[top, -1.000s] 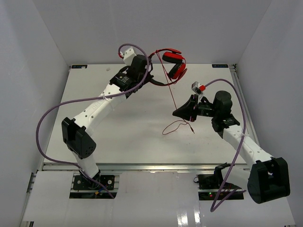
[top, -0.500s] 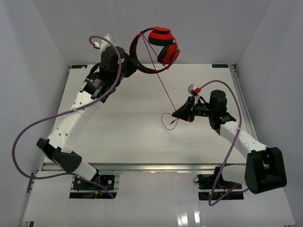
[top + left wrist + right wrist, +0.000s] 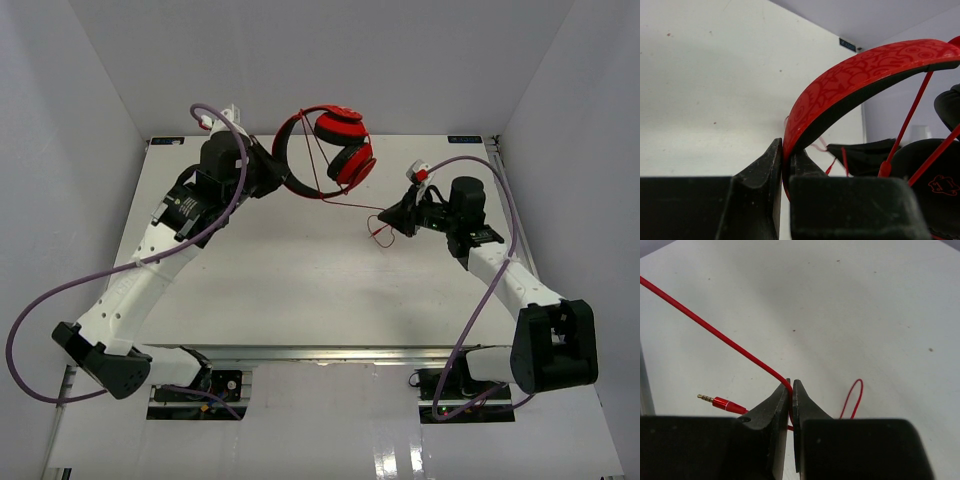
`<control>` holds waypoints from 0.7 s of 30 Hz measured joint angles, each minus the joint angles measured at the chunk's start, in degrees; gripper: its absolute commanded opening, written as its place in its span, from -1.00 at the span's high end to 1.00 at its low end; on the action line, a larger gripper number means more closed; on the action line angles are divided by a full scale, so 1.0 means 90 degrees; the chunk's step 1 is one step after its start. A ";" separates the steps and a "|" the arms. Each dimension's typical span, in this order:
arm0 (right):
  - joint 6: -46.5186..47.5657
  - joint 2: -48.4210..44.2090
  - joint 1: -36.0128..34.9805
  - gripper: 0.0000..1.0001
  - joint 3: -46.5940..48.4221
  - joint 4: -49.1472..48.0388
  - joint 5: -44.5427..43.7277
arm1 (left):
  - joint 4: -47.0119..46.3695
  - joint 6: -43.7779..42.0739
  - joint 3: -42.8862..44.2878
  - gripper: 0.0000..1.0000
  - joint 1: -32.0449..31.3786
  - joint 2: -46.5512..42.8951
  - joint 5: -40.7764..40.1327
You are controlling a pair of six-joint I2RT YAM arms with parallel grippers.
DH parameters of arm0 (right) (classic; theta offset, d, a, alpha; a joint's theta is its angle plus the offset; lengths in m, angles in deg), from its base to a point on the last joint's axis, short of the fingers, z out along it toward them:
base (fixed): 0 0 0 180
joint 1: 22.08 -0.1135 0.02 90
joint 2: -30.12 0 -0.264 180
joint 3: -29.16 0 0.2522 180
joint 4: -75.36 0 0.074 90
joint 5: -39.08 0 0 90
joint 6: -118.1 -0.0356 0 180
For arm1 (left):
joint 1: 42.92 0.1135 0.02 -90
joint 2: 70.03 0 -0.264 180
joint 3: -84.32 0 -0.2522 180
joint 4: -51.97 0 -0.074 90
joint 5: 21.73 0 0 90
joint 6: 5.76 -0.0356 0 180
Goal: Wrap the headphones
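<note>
A white table (image 3: 300, 290) stands enclosed by plain pale grey walls (image 3: 430, 60).

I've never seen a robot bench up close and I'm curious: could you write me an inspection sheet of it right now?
Surface: white table, a few dark specks.
Job's things: headphones lifted off the table; red cable runs from them to the right gripper, plug just past it.
Clutter: nothing seen.
Grippers: left gripper shut on the headband; right gripper shut on the red cable.
Cables: purple cables loop along both arms.
Surroundings: white walls on three sides.
</note>
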 measured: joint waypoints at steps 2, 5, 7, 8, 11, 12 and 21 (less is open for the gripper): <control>0.0015 0.0000 0.0128 0.81 0.0103 0.0006 -0.0127 | 0.0019 -0.0187 -0.0338 1.00 0.0001 -0.0187 0.0022; 0.0035 0.0000 0.0253 0.81 0.0315 0.0019 -0.0239 | 0.0048 -0.0546 -0.0716 1.00 0.0002 -0.0358 0.0101; 0.0049 0.0002 0.0303 0.81 0.0484 0.0051 -0.0266 | 0.0008 -0.0845 -0.0901 1.00 0.0002 -0.0402 0.0215; 0.0063 0.0009 0.0314 0.81 0.0589 0.0077 -0.0265 | -0.0034 -0.1045 -0.0975 1.00 0.0002 -0.0406 0.0292; 0.0124 0.0024 0.0317 0.81 0.0909 0.0158 -0.0218 | -0.0158 -0.1684 -0.1169 1.00 0.0002 -0.0381 0.0521; 0.0140 0.0024 0.0316 0.81 0.0987 0.0173 -0.0190 | -0.0199 -0.1899 -0.1217 1.00 0.0002 -0.0352 0.0597; 0.0508 0.0024 0.0285 0.81 0.1085 0.0660 0.0079 | -0.1079 -0.3816 -0.1715 1.00 0.0034 0.0274 0.2210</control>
